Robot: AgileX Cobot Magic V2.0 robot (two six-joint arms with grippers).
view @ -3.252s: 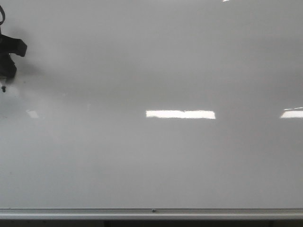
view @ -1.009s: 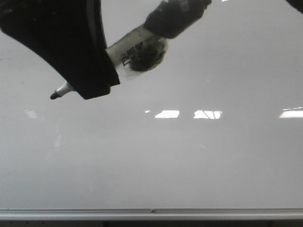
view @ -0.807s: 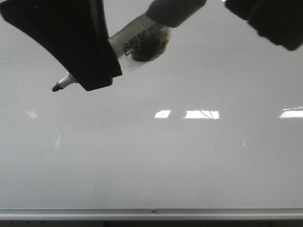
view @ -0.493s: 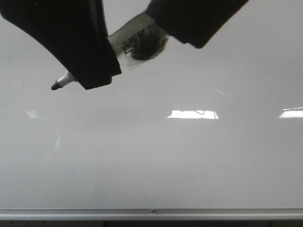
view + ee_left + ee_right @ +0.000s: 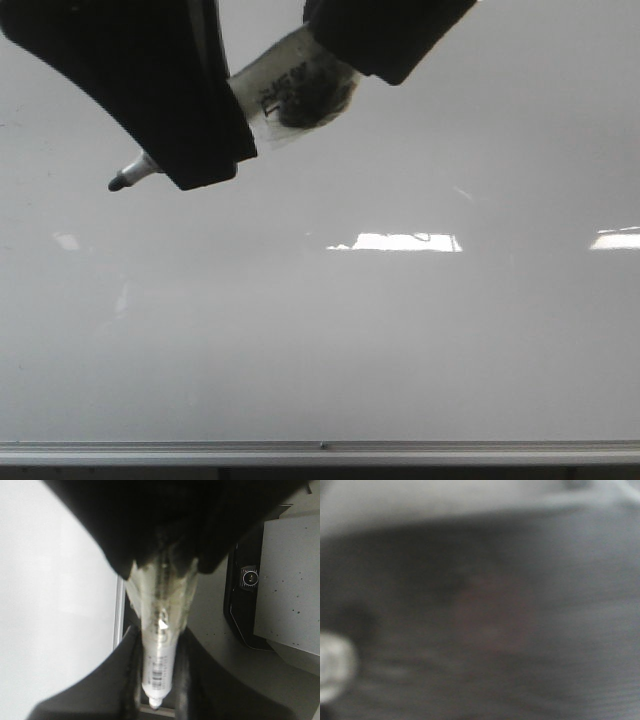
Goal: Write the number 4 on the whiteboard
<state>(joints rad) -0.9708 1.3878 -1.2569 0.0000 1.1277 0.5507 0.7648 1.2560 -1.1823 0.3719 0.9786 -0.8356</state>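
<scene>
My left claw (image 5: pixel 190 150) has the marker (image 5: pixel 285 95) clamped, right claw's (image 5: pixel 385 35) grip I can't tell, whiteboard (image 5: pixel 400 340) shows no 4 yet, so I reckon next is left claw letting go, handing the marker to the right.

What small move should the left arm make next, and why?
Probably open to release the marker to the right gripper. The left gripper grips the marker, the tip is uncapped, and no stroke is visible on the board. Whether the tip touches already, I cannot tell.

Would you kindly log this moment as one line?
left gripper: holds marker | tip off whiteboard | no 4 visible | right gripper: unclear
</scene>
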